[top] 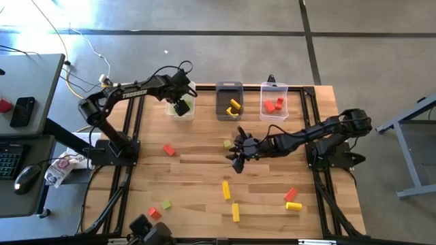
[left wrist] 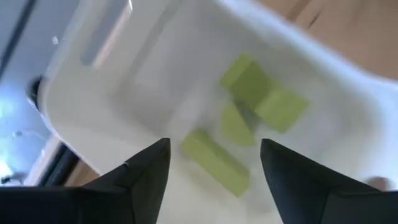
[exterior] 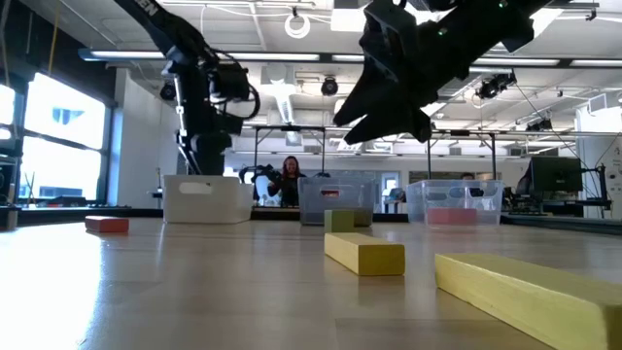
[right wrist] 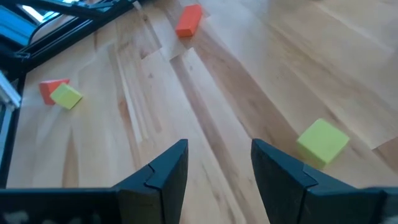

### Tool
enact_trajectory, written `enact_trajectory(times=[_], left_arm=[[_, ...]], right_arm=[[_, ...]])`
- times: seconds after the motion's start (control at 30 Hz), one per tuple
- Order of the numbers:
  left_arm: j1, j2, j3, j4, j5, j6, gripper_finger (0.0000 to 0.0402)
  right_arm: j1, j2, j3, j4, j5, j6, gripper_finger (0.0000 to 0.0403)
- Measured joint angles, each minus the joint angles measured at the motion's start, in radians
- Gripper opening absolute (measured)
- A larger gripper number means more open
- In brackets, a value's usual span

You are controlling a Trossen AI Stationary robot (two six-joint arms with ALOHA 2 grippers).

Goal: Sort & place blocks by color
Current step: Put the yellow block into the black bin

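Bins stand in a row at the table's far edge, one colour each, so blocks get dropped by colour. Left gripper [top: 181, 107] hangs over the white bin [exterior: 206, 199], jaws wide apart w/ nothing between them, prob. a drop just made. Inside lie four green blocks [left wrist: 214, 163], loose, some touching. Loose on the table [top: 197, 170], left to right: red block [top: 154, 213], green block [top: 165, 204], a second red block [top: 168, 149], a small green one [right wrist: 321, 142], two yellow bars [top: 226, 190], then a red [top: 290, 195] and a yellow [top: 293, 205] touching. That's 3 red, 2 green, 3 yellow unsorted. Grey bin [top: 229, 85] holds approx. two yellow pcs, side by side. Right gripper [right wrist: 217, 149] hovers near the small green one, jaws partly open, empty; likely its next pick. Clear bin [top: 274, 86] holds two reds.
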Motion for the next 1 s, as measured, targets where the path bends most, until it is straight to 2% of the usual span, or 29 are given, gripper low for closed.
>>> enact_trajectory(times=[0.23, 0.43, 0.7, 1.0], left_arm=[[-0.081, -0.132, 0.002, -0.003, 0.0, -0.026, 0.023], [-0.179, -0.205, 0.002, -0.012, 0.062, -0.083, 0.023], [-0.329, -0.222, 0.001, -0.016, 0.089, -0.094, 0.023], [-0.436, -0.216, 0.001, -0.013, 0.081, -0.103, 0.023]], right_arm=[[0.048, 0.0, 0.0, 0.0, -0.015, -0.043, 0.0163], [0.089, 0.0, 0.0, -0.01, -0.037, -0.06, 0.0163], [0.161, 0.0, 0.0, -0.123, -0.117, 0.027, 0.0163], [0.259, 0.0, 0.0, -0.134, -0.126, 0.079, 0.0163]])
